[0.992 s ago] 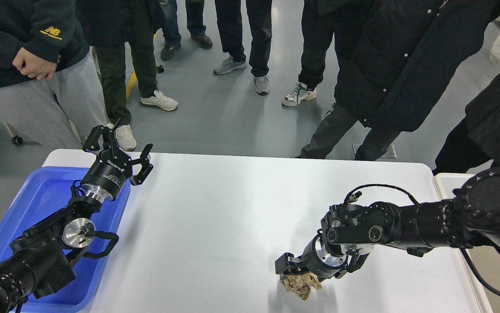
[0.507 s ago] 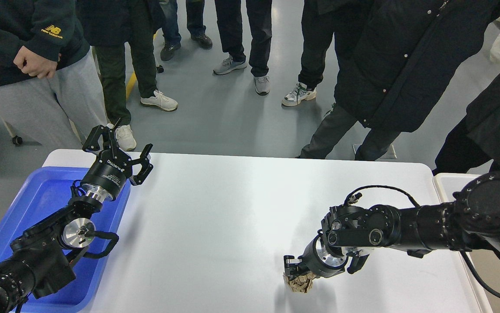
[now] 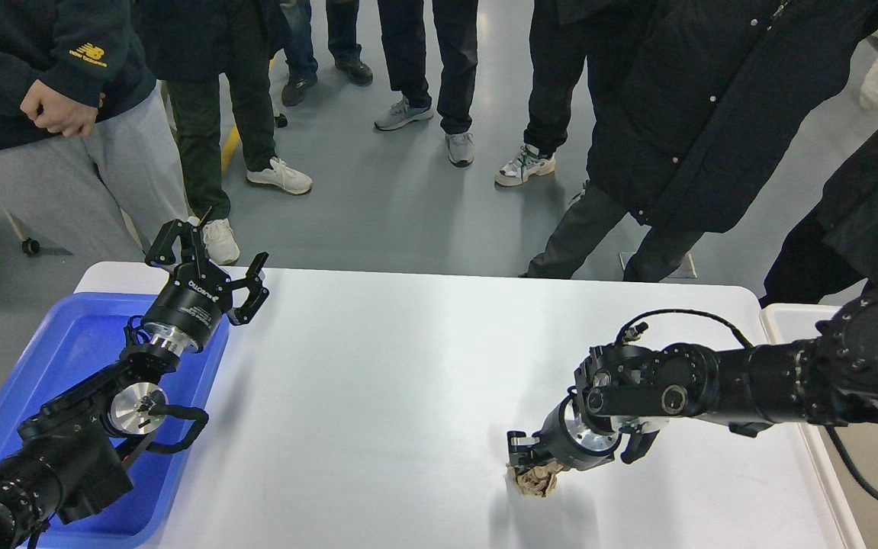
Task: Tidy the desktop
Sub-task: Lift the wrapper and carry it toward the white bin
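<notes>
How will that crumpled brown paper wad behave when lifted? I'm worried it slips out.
The crumpled paper wad looks light and soft, so it probably squashes rather than slips. The right gripper is closed on it; its creased surface likely gives the fingers purchase.

Looks like a lab or demo hall: grey sealed floor [image 3: 408,198], onlookers [image 3: 683,114] crowding beyond the white desktop [image 3: 408,381].

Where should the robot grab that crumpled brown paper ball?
Probably across its middle, coming down from above. The paper ball is a small lumpy wad on the desktop, with no handle or edge, so pinching its two opposite sides suits it best. The right gripper is already doing that, shut on the top of it. The left gripper is far off, open.
</notes>
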